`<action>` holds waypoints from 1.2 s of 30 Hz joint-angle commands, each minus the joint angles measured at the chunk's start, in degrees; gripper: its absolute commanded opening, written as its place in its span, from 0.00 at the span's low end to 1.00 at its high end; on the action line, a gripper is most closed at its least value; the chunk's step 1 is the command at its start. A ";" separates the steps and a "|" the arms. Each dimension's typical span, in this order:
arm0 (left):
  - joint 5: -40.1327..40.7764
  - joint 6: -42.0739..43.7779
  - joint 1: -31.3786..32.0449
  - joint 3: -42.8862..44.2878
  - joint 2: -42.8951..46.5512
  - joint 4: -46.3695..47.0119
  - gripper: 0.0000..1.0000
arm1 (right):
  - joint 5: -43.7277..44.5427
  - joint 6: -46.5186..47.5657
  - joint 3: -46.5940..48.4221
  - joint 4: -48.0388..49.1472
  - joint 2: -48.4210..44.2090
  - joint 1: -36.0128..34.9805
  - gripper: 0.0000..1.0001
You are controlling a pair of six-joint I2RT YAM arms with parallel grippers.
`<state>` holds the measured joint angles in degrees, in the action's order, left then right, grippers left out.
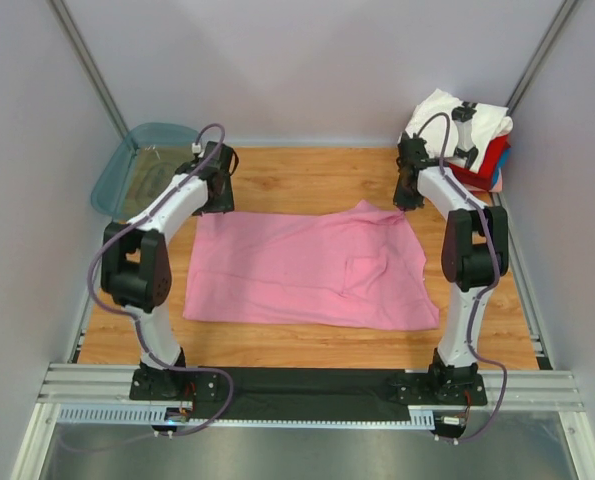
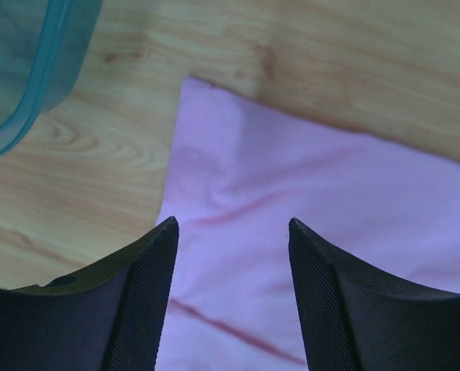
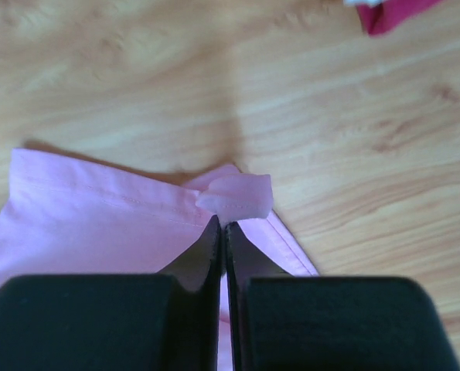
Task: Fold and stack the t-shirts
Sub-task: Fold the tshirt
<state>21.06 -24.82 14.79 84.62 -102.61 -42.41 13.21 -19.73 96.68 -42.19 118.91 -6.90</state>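
Right gripper is closed tight, jaws pressed together on the far right edge of the plain pink short-sleeved cloth t-shirt, with a small tuft of pink fabric poking out past the tips. Left gripper is open, jaws moderately apart and holding nothing. It sits over the shirt's far left corner, with pink cloth showing between the two black fingers; can't tell whether the tips touch the cloth. The pink shirt lies spread mostly flat across the middle of the light wooden bench, between the two arms. There are some creases toward its right side, and the far right edge is bunched where it's pinched. A clear teal plastic tray sits at the far left corner of the bench, just beside the left gripper and apart from the shirt; its rim shows at the top left of the left wrist view. A stack of folded t-shirts sits at the far right corner, white on top with red and blue edges showing underneath, partly behind the right arm's wrist. A scrap of the red one shows at the top right of the right wrist view, well apart from the pinched edge.
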 commanded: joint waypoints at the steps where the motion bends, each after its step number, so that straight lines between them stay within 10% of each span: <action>1: 2.50 -0.32 -1.77 9.58 -9.59 -0.04 0.66 | -3.80 -1.63 -3.17 3.44 -4.39 0.92 0.00; 12: 7.06 -0.49 -2.92 29.81 -27.73 -9.79 0.70 | -9.60 -2.33 -10.73 6.33 -11.16 0.92 0.00; 25: 3.99 -8.14 -4.42 21.73 -27.91 -7.77 0.67 | -10.66 -2.33 -9.94 6.51 -10.90 0.92 0.01; 36: 1.18 -8.32 -4.77 25.33 -30.90 -10.32 0.15 | -10.58 -2.33 -10.29 6.42 -10.90 0.92 0.01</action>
<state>23.66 -32.88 10.39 108.95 -132.33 -51.05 2.48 -21.58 86.35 -37.47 109.71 -5.91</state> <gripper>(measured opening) 0.189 0.009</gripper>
